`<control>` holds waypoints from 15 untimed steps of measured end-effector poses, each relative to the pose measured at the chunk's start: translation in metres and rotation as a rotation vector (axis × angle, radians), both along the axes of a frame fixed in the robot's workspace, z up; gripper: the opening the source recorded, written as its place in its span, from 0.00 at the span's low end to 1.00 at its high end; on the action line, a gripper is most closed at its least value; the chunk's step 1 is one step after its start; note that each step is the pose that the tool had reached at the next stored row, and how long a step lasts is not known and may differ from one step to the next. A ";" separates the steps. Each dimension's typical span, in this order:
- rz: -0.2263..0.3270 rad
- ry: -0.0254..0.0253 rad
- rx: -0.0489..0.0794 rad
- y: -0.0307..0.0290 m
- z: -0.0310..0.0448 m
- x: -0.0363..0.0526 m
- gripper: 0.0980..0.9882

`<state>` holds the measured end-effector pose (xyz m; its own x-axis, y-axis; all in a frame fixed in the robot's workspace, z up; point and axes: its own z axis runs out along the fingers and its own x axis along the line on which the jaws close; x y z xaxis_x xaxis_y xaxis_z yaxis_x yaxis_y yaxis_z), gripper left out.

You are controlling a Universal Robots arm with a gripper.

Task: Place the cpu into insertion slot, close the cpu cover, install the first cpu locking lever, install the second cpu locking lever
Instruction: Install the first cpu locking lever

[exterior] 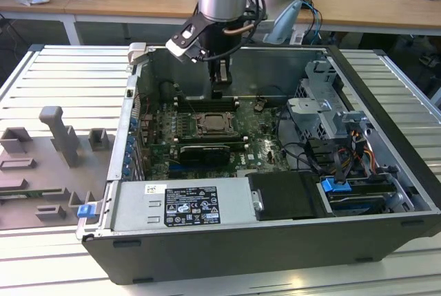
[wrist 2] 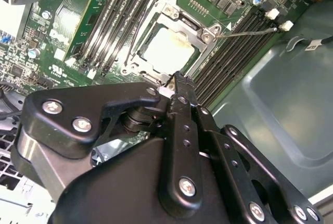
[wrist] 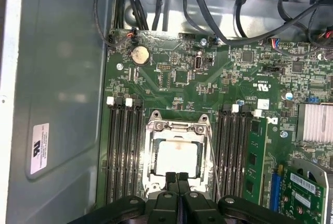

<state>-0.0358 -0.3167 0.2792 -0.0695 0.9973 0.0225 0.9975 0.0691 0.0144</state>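
Start at the cpu (wrist: 177,157): seated flat in the insertion slot (wrist: 149,185) at the middle of the motherboard (wrist: 171,86), pale top showing through the window of the cpu cover (wrist: 179,126), already folded down over it. Judging by that, past the first two steps and into the lever work. Note one thin locking lever (wrist 2: 247,31) reaching out from a corner of the socket across the neighbouring memory slots (wrist 2: 229,52), seemingly sprung free and not yet tucked under its catch; no telling about the other lever. Above the socket's edge, find the gripper (wrist: 177,176), fingers pressed together, pinching nothing visible; hanging in the air, well clear of the cover's rim. In the exterior view, gripper at twelve o'clock from the socket, black expansion card (exterior: 203,151) at six o'clock, power supply (exterior: 182,203) farther out the same way, drive cage (exterior: 320,110) at three o'clock. Probably called for now: a square, steady contact on a thin springy wire, pressing down and swinging it under its hook, without slipping onto the memory slots or lifting the cover.
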 end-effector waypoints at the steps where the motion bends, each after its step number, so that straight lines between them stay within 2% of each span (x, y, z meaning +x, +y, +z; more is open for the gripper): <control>1: 0.000 0.0000 0.000 0.0000 0.0020 0.0000 0.01; 5: 0.000 0.0000 0.000 0.0000 0.0108 0.0000 0.01; 7: 0.043 -0.0002 0.000 0.0001 0.0115 -0.0001 0.01; 10: 0.136 0.0000 0.000 0.0001 0.0116 0.0000 0.01; 15: 0.190 0.0000 0.000 0.0001 0.0116 0.0000 0.01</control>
<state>-0.0358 -0.3166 0.2908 -0.2562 0.9664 0.0224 0.9666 0.2559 0.0144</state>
